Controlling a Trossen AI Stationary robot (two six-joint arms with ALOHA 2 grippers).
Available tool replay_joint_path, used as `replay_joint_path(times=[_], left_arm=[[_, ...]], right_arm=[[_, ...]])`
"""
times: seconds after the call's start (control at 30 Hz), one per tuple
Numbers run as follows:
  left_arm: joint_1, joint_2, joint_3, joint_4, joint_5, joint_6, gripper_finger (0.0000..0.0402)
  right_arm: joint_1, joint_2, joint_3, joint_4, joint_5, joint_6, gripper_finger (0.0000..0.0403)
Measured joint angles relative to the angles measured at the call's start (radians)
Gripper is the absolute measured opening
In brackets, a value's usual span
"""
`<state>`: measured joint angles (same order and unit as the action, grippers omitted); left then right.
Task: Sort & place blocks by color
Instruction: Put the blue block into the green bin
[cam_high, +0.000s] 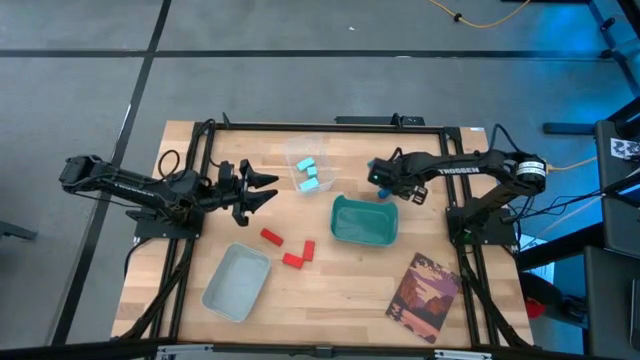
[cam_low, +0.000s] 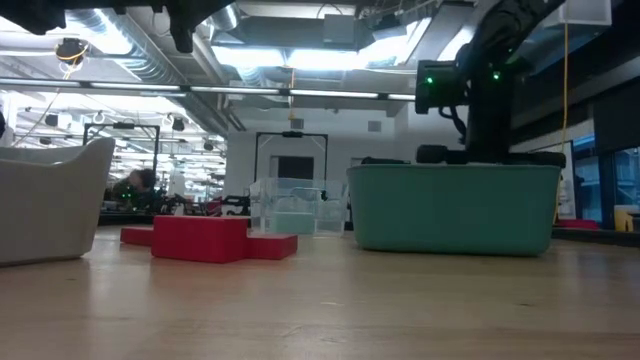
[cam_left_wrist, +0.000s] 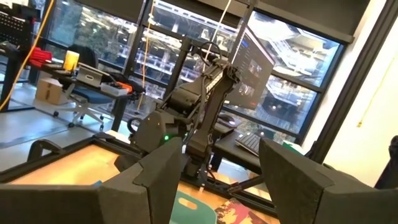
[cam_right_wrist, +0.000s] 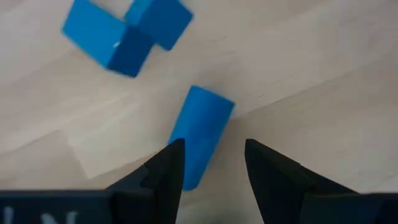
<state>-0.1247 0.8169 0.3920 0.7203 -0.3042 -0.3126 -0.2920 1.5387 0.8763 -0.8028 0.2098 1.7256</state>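
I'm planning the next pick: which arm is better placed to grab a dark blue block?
Right. The right gripper hangs open directly over a small dark blue rectangular block, two more beside it. The left gripper is open across the table, nearer the red blocks.

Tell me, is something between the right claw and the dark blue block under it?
Nothing visible. The right claw hangs open directly above the dark blue rectangular block on the wooden table; two more dark blue blocks lie apart, off to one side.

A clear box (cam_high: 307, 165) holding three blocks (cam_high: 308, 176) sits behind the bin (cam_high: 364, 221). Three more blocks (cam_high: 291, 250) lie between the bin and the tray (cam_high: 237, 282). A booklet (cam_high: 424, 296) lies right of both.
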Motion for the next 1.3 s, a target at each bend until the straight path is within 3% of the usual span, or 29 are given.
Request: replay_joint_path(times=[0.33,0.87,1.13,1.3], left_arm=[[0.0,0.0,0.0,0.002,0.0,0.0,0.0206],[0.0,0.0,0.0,0.01,0.001,0.0,0.0206],[0.0,0.0,0.0,0.015,0.0,0.0,0.0206],[0.0,0.0,0.0,0.015,-0.011,0.0,0.0206]], right_arm=[[0.0,0.013,-0.031,0.069,0.034,0.089,0.0172],[-0.004,0.145,-0.025,0.134,-0.01,0.106,0.0172],[-0.004,0.151,-0.027,0.126,-0.01,0.098,0.0172],[-0.004,0.147,-0.027,0.11,-0.014,0.088,0.0141]])
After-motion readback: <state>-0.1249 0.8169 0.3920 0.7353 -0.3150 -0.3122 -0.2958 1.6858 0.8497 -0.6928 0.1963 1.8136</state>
